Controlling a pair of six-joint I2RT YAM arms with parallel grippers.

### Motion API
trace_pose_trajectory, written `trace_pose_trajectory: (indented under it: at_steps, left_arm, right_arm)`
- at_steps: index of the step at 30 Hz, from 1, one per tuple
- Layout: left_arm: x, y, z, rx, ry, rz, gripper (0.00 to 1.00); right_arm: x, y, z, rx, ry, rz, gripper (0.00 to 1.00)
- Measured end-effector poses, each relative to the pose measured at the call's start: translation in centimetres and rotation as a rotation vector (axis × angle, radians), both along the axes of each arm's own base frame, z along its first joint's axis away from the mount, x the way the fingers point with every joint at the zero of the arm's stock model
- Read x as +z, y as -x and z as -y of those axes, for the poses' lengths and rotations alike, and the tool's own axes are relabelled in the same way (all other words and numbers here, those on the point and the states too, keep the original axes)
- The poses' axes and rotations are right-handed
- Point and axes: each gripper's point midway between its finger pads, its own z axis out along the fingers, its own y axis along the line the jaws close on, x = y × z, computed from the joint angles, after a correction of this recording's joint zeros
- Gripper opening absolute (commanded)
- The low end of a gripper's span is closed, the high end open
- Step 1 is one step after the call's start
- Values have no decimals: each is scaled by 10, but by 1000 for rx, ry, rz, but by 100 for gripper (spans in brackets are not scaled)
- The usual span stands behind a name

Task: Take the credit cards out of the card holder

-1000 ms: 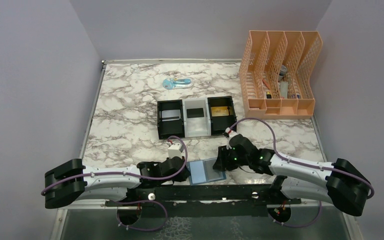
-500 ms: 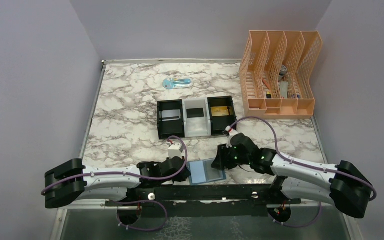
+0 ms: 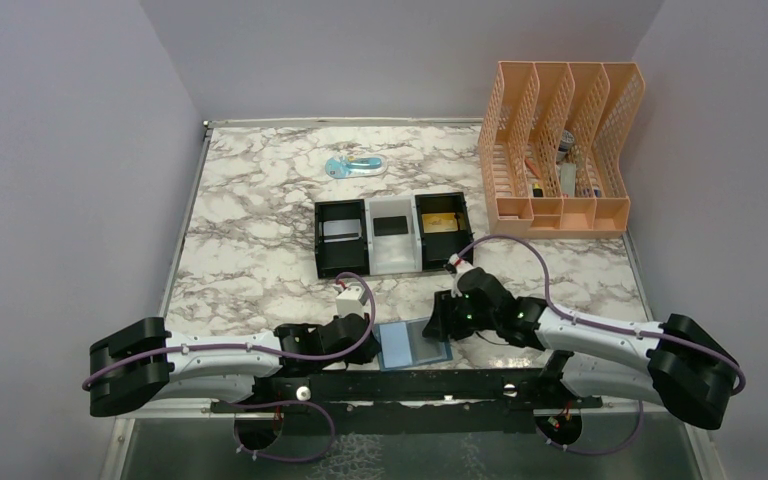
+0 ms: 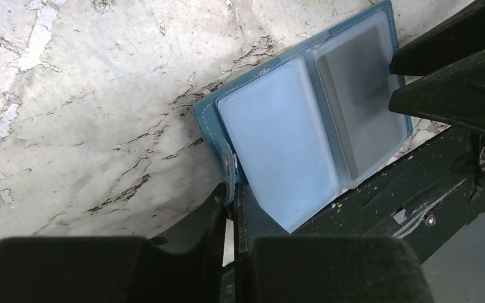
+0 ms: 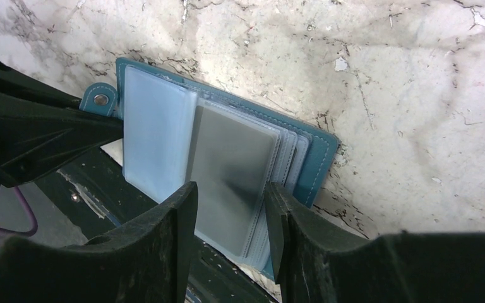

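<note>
Card holder (image 3: pixel 412 343) sits between the two hands, and in the last second almost nothing about it has changed. The left hand (image 4: pixel 230 192) is clenched on the snap tab (image 4: pixel 228 165) at the holder's left edge and has not moved; it pins the holder in place. The right hand (image 5: pixel 232 192) has its jaws partly apart, one finger on each side of the grey pocket (image 5: pixel 233 158) on the right leaf. Whether the fingers already press on that pocket I cannot tell.

Compared with one second ago, only the right arm has shifted a little to the left in the top view, and its hand stays at the right edge of the holder. The holder itself lies open in the same place, at the near edge of the surface (image 3: pixel 260 200), with its near corner reaching past that edge and the paler inside turned up.

No card has come out in this time. I judge that the right hand is only correcting its position around the grey pocket, so the pull is not yet begun. Farther out, the three-compartment tray (image 3: pixel 342 268) shows a card-like thing in each compartment, the same as before, which suggests that part of the task is already done.
</note>
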Motion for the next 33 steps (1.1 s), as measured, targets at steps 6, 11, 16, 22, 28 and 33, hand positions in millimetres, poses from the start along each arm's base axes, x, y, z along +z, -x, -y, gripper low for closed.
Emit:
trace_pose_trajectory:
  at_steps: [6,11,16,22,28,33]
  left_arm:
    - [0,0,0,0,0,0,9]
    - [0,0,0,1,0,0,9]
    - [-1,0,0,3,-2,-1,9]
    - [-1,0,0,4,-2,0,9]
    - [-1,0,0,4,-2,0,9]
    - [-1,0,0,4,-2,0,9]
  right_arm:
    - [0,1,3,-3,6,-1,44]
    - [-2,1,1,0,2,-1,42]
    - [-2,0,-4,13,-15,0,40]
    - [7,7,-10,52,-70,-7,40]
    - [15,11,-12,64,-108,-2,39]
    - [16,11,-12,64,-113,-4,34]
